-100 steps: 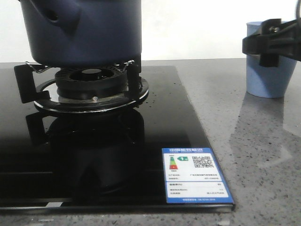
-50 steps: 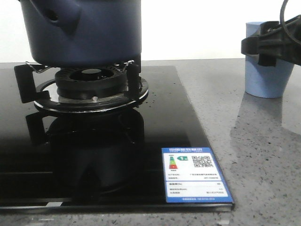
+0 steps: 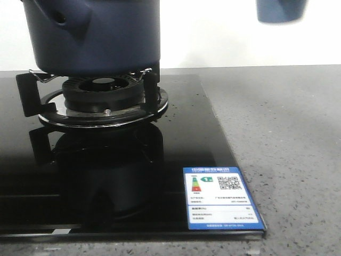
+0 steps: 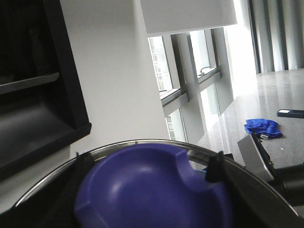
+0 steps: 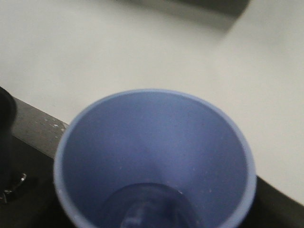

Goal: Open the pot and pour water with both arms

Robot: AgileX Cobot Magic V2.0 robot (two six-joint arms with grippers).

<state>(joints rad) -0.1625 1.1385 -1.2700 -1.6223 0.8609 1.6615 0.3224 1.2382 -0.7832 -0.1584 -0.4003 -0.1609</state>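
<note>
Inspector A: Setting first. White wall behind, grey speckled tabletop [image 3: 287, 133], with a black glass hob [image 3: 176, 160] on its left part carrying an energy label [image 3: 221, 198] at the near corner.

Inspector B: Left side?

Inspector A: The pot [image 3: 96, 34], dark navy, sits on the burner stand [image 3: 104, 98], its top cut off by the frame. The left wrist view shows a glass lid [image 4: 142, 156] with a blue knob [image 4: 152, 190] close under the camera. The left gripper's jaws are closed on the knob; its fingers are visible on either side.

Inspector B: So is the pot open?

Inspector A: Probably, though neither view shows its rim. That wrist view looks out at windows rather than down at the hob, which suggests the lid is held aloft.

Inspector B: Right side?

Inspector A: The cup [image 3: 281, 10] hangs clear of the tabletop at the upper right. The right wrist view looks into the cup [image 5: 154, 161]; the right gripper itself is hidden, so its state is undetermined, though a lifted cup implies a grasp.

Inspector B: Step in hand?

Inspector A: Carrying the cup. Next, in my judgement: bring it left over the pot and tip it, keeping the lid aside.
</note>
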